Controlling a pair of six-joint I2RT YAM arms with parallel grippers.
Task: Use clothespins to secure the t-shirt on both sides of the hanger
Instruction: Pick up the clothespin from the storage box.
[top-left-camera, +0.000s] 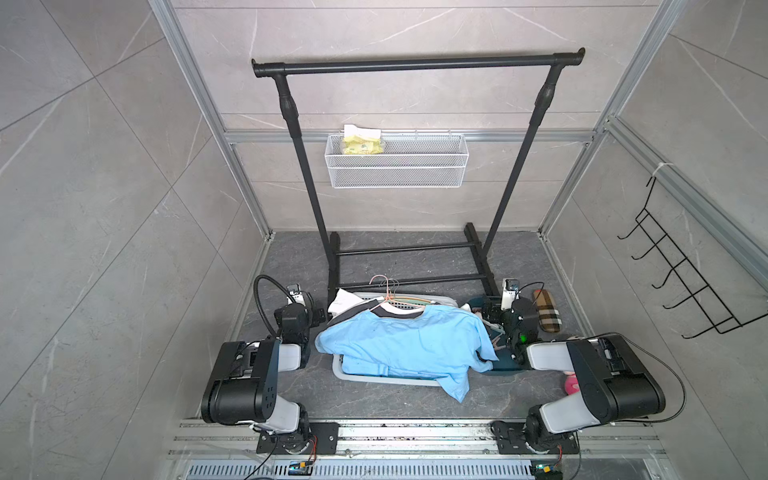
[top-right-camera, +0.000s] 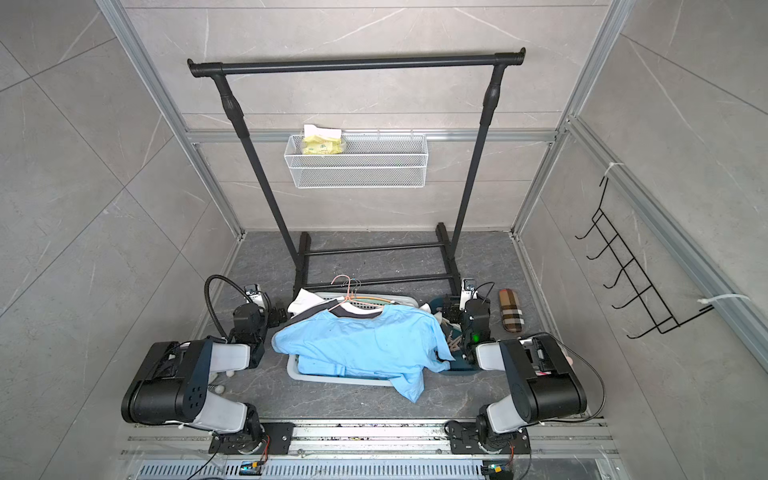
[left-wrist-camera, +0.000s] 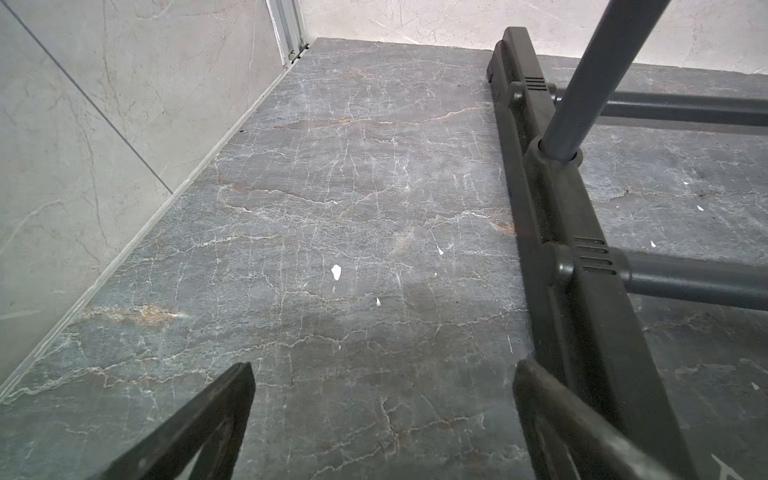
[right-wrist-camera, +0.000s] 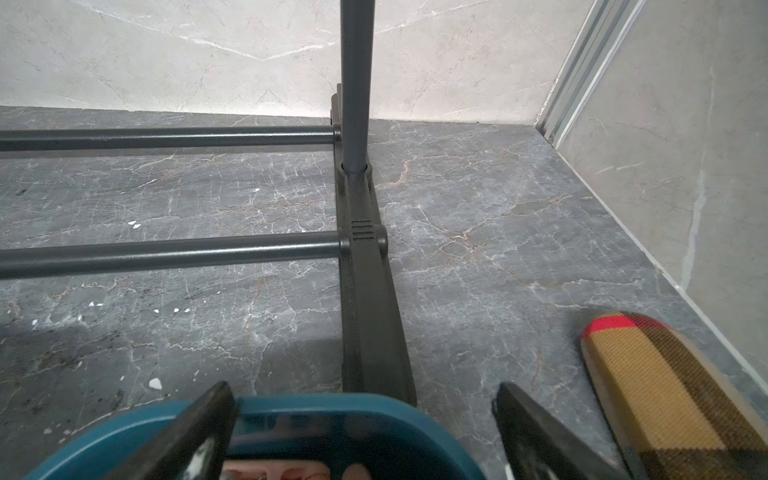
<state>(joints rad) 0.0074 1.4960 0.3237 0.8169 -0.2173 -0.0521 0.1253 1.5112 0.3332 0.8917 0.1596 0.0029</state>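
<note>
A light blue t-shirt (top-left-camera: 405, 338) (top-right-camera: 361, 338) lies spread over a grey laundry basket (top-left-camera: 376, 377). Its collar lies toward the rack. Hangers (top-left-camera: 388, 291) (top-right-camera: 351, 289) stick out behind the collar, pink-orange and green ones. Pink and white clothespins (top-left-camera: 497, 341) (top-right-camera: 454, 343) lie in a teal bowl (top-left-camera: 498, 368) (right-wrist-camera: 332, 411) to the right of the shirt. Blurred pink pieces (right-wrist-camera: 291, 471) show inside it. My right gripper (right-wrist-camera: 363, 388) (top-right-camera: 449, 305) hangs open over the bowl's far rim, holding nothing. Left of the shirt, my left gripper (left-wrist-camera: 384, 368) (top-left-camera: 320, 316) is open over bare floor.
A black clothes rack (top-left-camera: 415, 64) stands behind the basket. Its foot bars (left-wrist-camera: 552, 232) (right-wrist-camera: 365, 266) lie close ahead of both grippers. A checked slipper (top-left-camera: 546, 309) (right-wrist-camera: 656, 386) lies right of the bowl. A white wire basket (top-left-camera: 397, 162) hangs on the back wall, black hooks (top-left-camera: 681, 270) on the right wall.
</note>
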